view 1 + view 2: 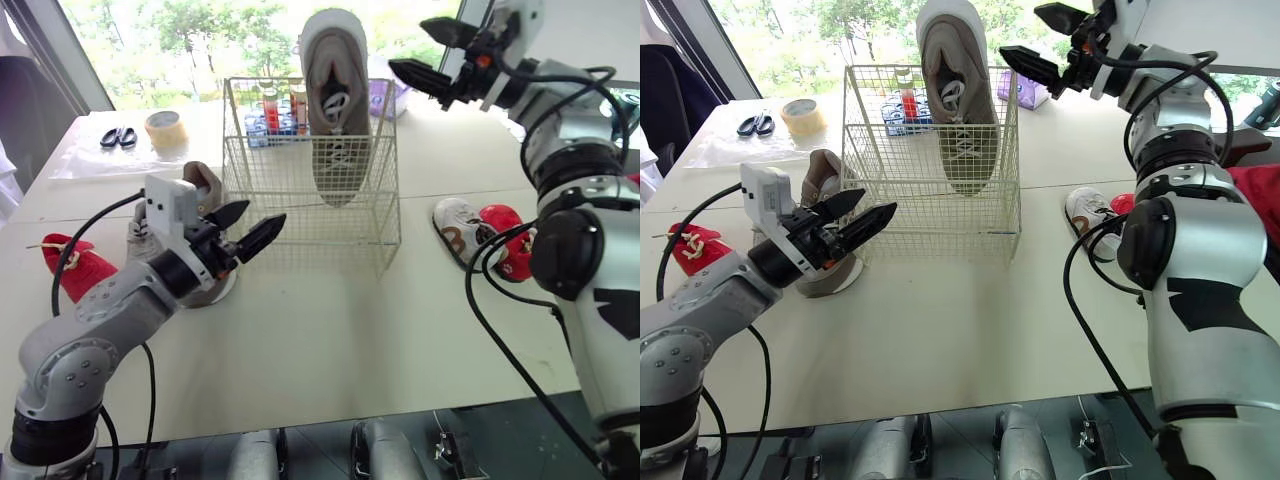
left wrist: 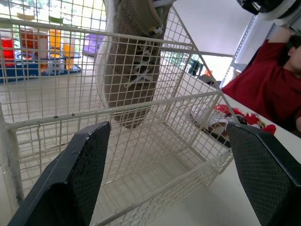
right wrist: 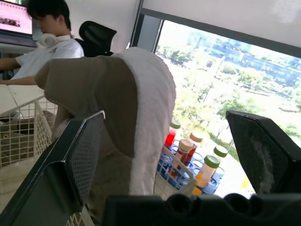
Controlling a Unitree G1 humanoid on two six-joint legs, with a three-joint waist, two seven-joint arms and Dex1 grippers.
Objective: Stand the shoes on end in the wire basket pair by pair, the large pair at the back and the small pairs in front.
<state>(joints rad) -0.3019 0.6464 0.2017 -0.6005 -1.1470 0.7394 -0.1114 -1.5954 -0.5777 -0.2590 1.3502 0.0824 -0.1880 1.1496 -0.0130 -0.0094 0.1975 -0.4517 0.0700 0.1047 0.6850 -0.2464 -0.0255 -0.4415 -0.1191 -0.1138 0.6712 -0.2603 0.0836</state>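
Since only one large tan shoe (image 1: 335, 110) is stood toe-down at the far side of the wire basket (image 1: 265, 200), the step in hand is judged to be its mate (image 1: 203, 183), which is seen on the table (image 1: 330, 340) just left of the basket, close by the left gripper (image 1: 262, 215). That gripper is spread wide and nothing is held. The right gripper (image 1: 408, 45), raised beside the standing shoe's heel, is likewise spread wide and empty.

The mate is best taken by the heel collar, lifted over the rim, lowered toe first and leaned against the far wall beside the first. The basket is judged light, so its wire should not be bumped.

Uppers are judged soft tan fabric, with white laces and pale soles. The basket is made of thin cream wire grid, open-topped. A small white shoe (image 1: 458, 228) and a red one (image 1: 505, 235) are seen at the right, and another red one (image 1: 75, 265) at the left.
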